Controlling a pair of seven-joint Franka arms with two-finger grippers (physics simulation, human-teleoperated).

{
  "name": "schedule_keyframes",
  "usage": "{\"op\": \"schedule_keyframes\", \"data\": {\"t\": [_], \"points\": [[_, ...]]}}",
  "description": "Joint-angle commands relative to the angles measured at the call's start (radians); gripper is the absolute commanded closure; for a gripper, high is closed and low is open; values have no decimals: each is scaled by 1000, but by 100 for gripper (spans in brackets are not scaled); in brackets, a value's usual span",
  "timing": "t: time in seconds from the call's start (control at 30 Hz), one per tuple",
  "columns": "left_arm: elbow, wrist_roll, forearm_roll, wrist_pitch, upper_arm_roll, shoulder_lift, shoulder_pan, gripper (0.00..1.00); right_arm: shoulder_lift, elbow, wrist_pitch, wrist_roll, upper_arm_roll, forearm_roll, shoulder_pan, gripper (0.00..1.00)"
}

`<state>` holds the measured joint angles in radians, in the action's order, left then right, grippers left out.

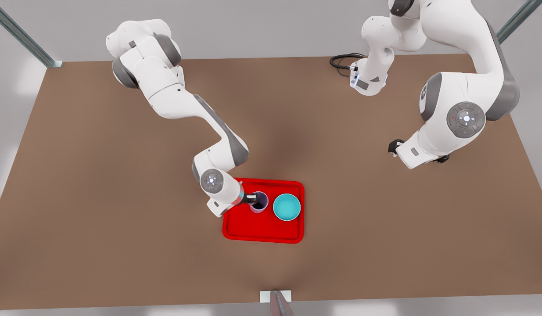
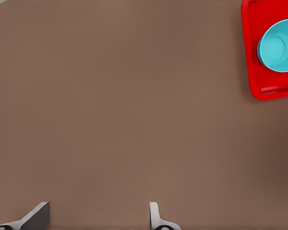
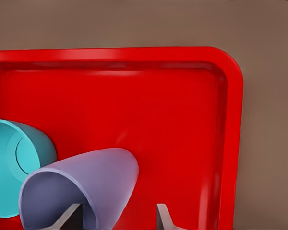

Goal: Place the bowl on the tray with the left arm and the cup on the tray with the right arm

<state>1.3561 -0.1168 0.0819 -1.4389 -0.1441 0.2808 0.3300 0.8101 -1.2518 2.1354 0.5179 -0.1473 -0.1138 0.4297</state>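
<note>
Standing upright side by side on the bright red rectangular tray (image 1: 264, 228), the lavender tapered cup (image 1: 259, 202) and the round turquoise bowl (image 1: 286, 207) rest on the brown counter (image 1: 121, 219). The right tool (image 1: 254, 199) is open around the cup's rim (one finger inside, one outside). The left tool (image 2: 98, 218) hangs spread wide over bare counter, well apart from the tray.

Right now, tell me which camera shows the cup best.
The right wrist view: the cup is close up, its wall between the right gripper's fingers. The front view shows it small, upright on the tray beside the bowl.
</note>
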Motion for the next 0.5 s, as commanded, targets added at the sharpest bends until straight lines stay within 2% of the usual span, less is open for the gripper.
{"op": "schedule_keyframes", "data": {"t": [0.0,0.07,0.13,0.17,0.23,0.3,0.47], "points": [[0,0,1,0,0,0,0,0,-5,0,-2,1,0,0,0,0],[0,-1,1,-2,0,1,0,0,-92,-26,-75,5,11,9,-16,0],[-2,0,-1,0,0,3,0,0,-377,-284,-95,-93,11,39,-172,0],[-8,0,-1,2,1,3,0,0,-492,-347,-179,-148,11,39,-248,0],[-14,0,-2,2,1,3,0,0,-635,-336,-420,-157,15,100,-353,0],[-14,0,-2,2,1,3,1,0,-649,-235,-615,-317,115,100,-376,0],[-15,0,-4,2,5,3,1,0,-601,-186,-631,-357,127,94,-388,0]]}}
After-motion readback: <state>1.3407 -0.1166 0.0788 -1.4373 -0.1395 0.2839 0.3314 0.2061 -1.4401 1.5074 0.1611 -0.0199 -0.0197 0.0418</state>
